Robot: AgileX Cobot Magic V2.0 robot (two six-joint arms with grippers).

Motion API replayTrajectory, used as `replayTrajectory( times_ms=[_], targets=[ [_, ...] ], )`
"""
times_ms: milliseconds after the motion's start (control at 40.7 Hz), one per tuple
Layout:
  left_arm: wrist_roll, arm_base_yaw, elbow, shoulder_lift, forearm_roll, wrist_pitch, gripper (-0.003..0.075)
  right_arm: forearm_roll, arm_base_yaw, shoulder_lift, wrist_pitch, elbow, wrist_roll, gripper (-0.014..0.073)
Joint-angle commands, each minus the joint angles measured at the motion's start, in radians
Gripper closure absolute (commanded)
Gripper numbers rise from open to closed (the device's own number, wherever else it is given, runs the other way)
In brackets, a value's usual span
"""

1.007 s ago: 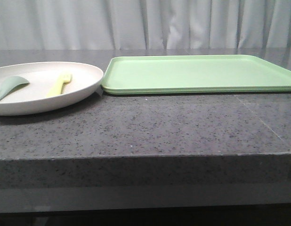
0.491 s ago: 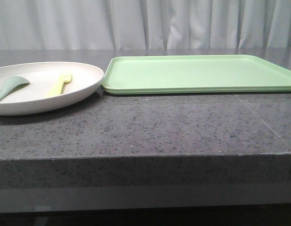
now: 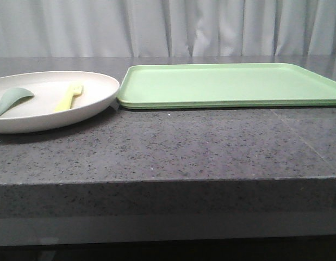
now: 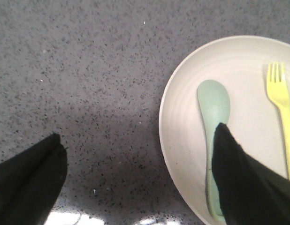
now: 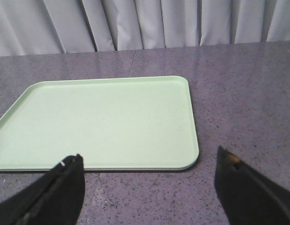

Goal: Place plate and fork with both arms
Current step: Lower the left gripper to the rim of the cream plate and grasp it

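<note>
While no writing is readable, the cream plate (image 3: 97, 89) sits unmoved at the table's (image 3: 173, 147) left, holding a grey-green spoon (image 3: 11, 100) and the yellow fork (image 3: 69, 97); a green tray (image 3: 228, 84) lies right. Both grippers' jaws gape open, empty.

plate (image 3: 97, 100): left edge cropped (front) | spoon (image 4: 213, 105): handle partly hidden
</note>
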Motion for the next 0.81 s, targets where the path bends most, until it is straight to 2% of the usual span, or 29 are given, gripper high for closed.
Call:
replayTrajectory(
  times_ms=[0, 147, 344, 786],
  targets=[
    [0.007, -0.022, -0.081, 0.055, -0.021, 0.008, 0.011, -0.007, 0.001, 0.008, -0.082, -0.04, -0.004, 0.0002],
    [0.007, -0.069, -0.112, 0.159, -0.021, 0.009, 0.011, -0.007, 0.001, 0.008, -0.082, -0.04, -0.004, 0.0002],
    [0.004, -0.069, -0.114, 0.262, -0.013, 0.011, 0.011, -0.007, 0.001, 0.008, -0.082, -0.04, -0.004, 0.0002],
    [0.0, -0.069, -0.114, 0.343, -0.022, 0.001, 0.0128, -0.007, 0.001, 0.008, -0.081, -0.04, -0.004, 0.0002]
  ],
)
